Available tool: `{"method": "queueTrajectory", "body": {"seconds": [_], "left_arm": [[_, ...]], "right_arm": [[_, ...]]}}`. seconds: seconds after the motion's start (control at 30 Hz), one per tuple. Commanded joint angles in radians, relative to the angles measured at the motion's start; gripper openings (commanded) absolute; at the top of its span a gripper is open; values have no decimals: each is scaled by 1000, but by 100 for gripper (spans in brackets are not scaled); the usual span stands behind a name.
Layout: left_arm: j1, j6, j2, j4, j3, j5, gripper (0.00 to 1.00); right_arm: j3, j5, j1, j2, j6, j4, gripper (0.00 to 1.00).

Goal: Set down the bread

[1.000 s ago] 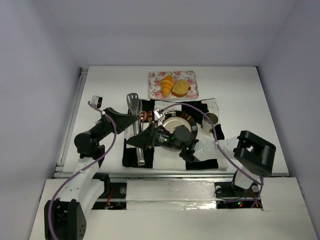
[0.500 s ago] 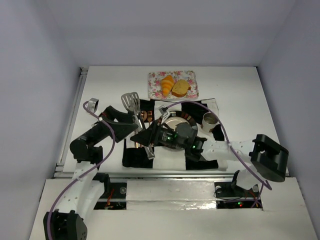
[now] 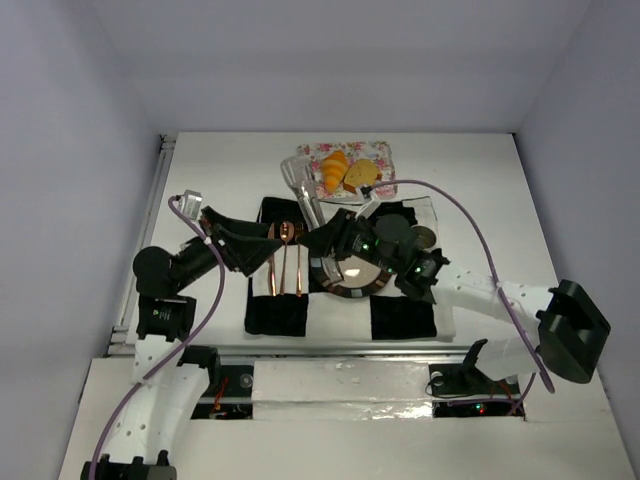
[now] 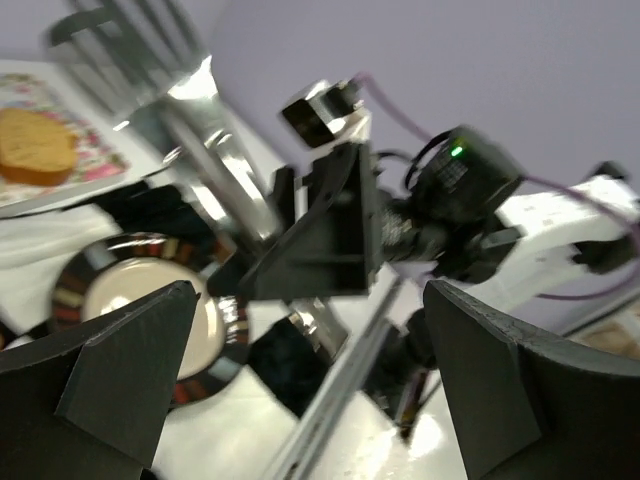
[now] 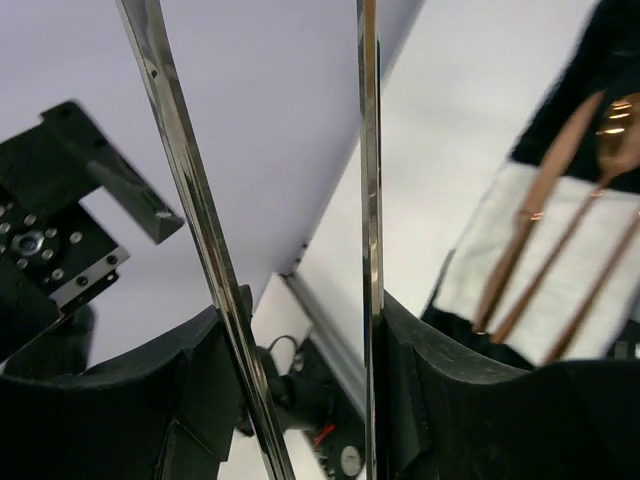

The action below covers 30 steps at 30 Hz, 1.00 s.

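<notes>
The bread lies on a floral tray (image 3: 386,156) at the back: an orange-yellow croissant (image 3: 334,170) and a golden-brown slice (image 3: 360,177). In the left wrist view only the slice (image 4: 34,146) shows. My right gripper (image 3: 334,236) is shut on a pair of metal tongs (image 3: 300,186). Both tong arms (image 5: 186,170) press against the inner faces of its fingers, and the tips reach up to the tray's left edge beside the croissant. My left gripper (image 3: 268,250) stands wide open with nothing in it, left of the right gripper (image 4: 322,232).
A dark-rimmed plate (image 3: 349,290) sits under the right arm on a black-and-white checked cloth (image 3: 400,318). Copper cutlery (image 3: 285,265) lies on the cloth left of the plate. A small cup (image 3: 427,237) stands to the right. A metal rail (image 3: 350,350) runs along the near edge.
My left gripper has opened, let go of the tongs and turned. The right arm has carried the tongs up towards the tray, uncovering the copper cutlery.
</notes>
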Motion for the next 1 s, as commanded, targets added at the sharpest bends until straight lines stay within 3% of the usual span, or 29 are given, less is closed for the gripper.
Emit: {"method": "queueTrajectory", "body": {"seconds": [0.0, 0.23, 0.47, 0.7, 0.97], "left_arm": [[-1, 235, -1, -266, 69, -75, 99], [-1, 419, -30, -525, 78, -267, 99], [-1, 438, -90, -527, 25, -334, 99], [-22, 430, -137, -517, 8, -359, 99], [-80, 436, -182, -521, 9, -385, 99]], "right_arm": [[65, 8, -45, -42, -50, -82, 54], [195, 20, -251, 18, -194, -462, 54], [413, -17, -441, 188, -343, -806, 52], [624, -87, -572, 395, -396, -995, 51], [760, -123, -628, 542, -394, -1148, 51]]}}
